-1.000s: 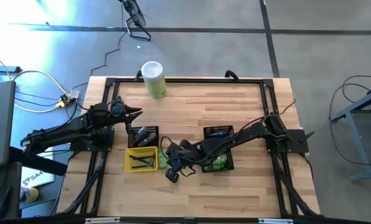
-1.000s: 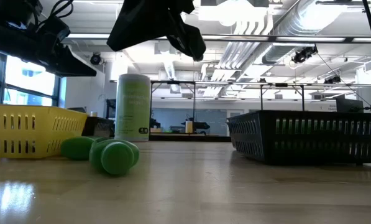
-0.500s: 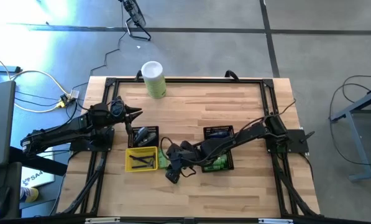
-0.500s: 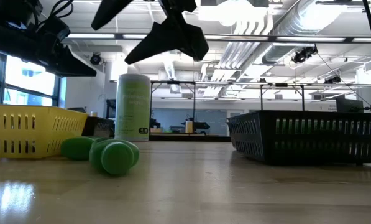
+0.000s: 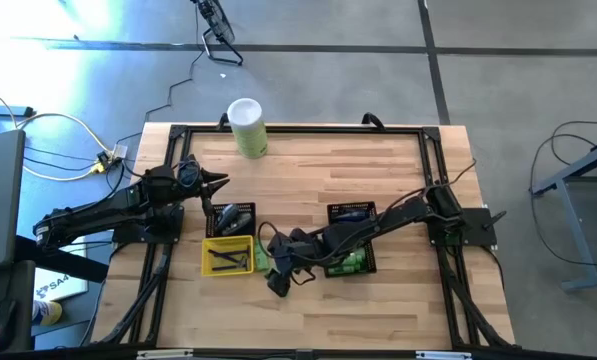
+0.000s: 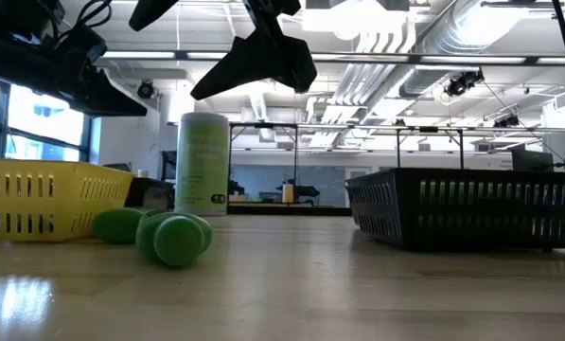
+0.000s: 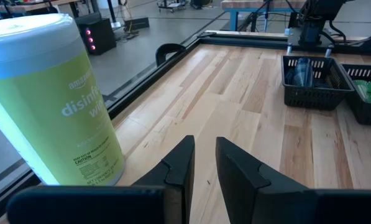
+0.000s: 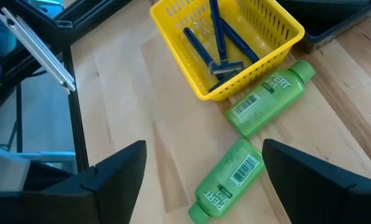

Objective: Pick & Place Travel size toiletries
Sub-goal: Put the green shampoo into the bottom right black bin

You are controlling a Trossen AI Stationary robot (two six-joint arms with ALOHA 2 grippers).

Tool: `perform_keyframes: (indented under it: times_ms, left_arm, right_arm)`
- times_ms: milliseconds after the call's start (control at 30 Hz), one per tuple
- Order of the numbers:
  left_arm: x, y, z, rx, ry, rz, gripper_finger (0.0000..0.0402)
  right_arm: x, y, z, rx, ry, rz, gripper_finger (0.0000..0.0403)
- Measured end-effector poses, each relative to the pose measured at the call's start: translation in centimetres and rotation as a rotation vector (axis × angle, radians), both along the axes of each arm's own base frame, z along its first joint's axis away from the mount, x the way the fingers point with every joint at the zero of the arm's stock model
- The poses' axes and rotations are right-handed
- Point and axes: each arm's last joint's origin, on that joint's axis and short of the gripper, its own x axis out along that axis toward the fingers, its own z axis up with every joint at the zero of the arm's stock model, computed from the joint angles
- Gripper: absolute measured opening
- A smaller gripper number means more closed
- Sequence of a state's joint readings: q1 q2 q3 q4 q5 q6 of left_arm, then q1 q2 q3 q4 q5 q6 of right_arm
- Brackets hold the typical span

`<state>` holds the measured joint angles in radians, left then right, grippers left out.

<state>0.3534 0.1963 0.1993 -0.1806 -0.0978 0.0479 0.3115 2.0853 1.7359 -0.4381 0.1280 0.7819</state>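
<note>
Two small green bottles (image 8: pixel 269 96) (image 8: pixel 229 180) lie on their sides on the wooden table. One rests beside the yellow tray (image 8: pixel 250 76), the other a little nearer. In the low view they show as two bottles (image 6: pixel 121 224) (image 6: pixel 176 239). My right gripper (image 8: pixel 204 148) hangs open above them, its fingers spread wide and slanting down, and touches nothing; it also shows in the low view (image 6: pixel 164 62). My left gripper (image 7: pixel 204 144) waits at the table's left, its fingers close together with only a slit between and nothing in it.
The yellow tray (image 5: pixel 228 241) holds blue razors (image 8: pixel 216 43). A black basket (image 5: pixel 233 218) stands behind it, and two more (image 5: pixel 351 212) (image 5: pixel 353 263) to the right, one with green bottles. A tall pale-green canister (image 5: pixel 248 125) stands at the far edge.
My right gripper has opened from shut to wide open while staying in place above the green bottles. The bottles have not moved.
</note>
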Motion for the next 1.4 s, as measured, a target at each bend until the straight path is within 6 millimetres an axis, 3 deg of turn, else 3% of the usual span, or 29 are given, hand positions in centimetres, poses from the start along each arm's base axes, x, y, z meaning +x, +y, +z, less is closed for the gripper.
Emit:
perform_keyframes:
  times_ms: [533,1400]
  left_arm:
    - [0.0,0.0,0.0,0.0,0.0,0.0,0.0063]
    - [0.0,0.0,0.0,0.0,0.0,0.0,0.0063]
  right_arm:
    - [-0.76,-0.46,-0.71,-0.066,0.096,-0.064,0.0283]
    - [-0.9,-0.35,-0.74,-0.111,0.09,-0.104,0.0281]
